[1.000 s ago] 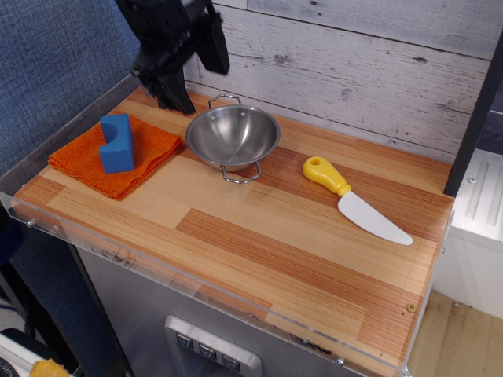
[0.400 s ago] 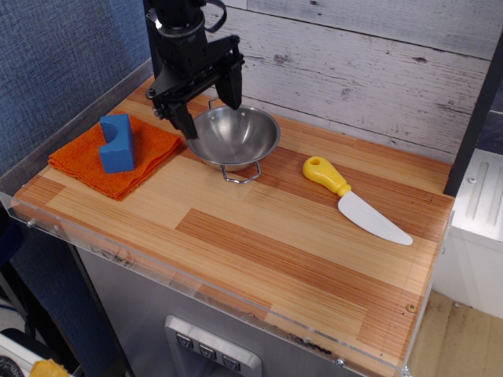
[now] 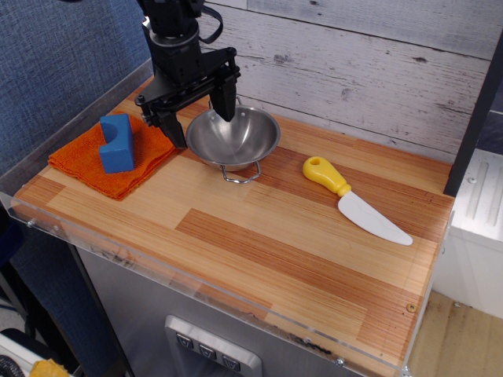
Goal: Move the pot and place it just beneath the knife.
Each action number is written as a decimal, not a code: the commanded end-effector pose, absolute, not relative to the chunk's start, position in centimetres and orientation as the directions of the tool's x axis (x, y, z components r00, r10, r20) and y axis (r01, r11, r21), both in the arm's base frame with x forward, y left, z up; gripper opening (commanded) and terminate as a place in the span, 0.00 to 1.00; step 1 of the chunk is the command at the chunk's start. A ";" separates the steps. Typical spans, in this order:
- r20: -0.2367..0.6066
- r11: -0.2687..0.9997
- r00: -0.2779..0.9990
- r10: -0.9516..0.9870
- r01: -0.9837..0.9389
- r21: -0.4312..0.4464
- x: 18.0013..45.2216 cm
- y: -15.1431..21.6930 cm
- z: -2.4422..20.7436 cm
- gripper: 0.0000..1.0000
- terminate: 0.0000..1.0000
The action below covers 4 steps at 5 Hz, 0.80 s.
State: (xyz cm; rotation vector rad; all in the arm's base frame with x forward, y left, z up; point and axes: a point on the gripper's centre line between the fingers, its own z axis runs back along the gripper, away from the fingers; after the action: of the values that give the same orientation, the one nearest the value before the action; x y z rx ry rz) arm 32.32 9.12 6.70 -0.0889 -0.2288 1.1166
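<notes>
The shiny steel bowl-shaped pot (image 3: 233, 137) is sitting near the table's back edge, bare wood lying beneath the yellow-handled white-bladed knife (image 3: 355, 199). The black gripper (image 3: 200, 114), having dropped lower, is spreading wide, straddling the pot's left rim.

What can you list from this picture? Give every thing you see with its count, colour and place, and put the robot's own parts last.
pot: one, shiny steel, back left of the table, two wire loop handles
knife: one, yellow handle and white blade, right of the pot, lying flat
cloth: one, orange, left end of the table
block: one, blue, resting on the cloth
table: one, striped wood with a clear edge strip
wall: one, whitewashed planks, behind the table
gripper: one, black, jaws open astride the pot's left rim, one finger over the bowl and one outside
</notes>
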 end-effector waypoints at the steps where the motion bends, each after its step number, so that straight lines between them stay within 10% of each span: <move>1: 0.167 0.420 0.393 0.904 -0.890 -0.180 31.6 10.3 6.5 1.00 0.00; 4: 0.190 0.454 0.427 0.884 -0.881 -0.133 33.8 8.4 3.2 1.00 0.00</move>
State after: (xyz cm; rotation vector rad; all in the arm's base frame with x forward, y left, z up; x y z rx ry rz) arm 33.32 8.22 1.79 0.0029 -0.1974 1.1062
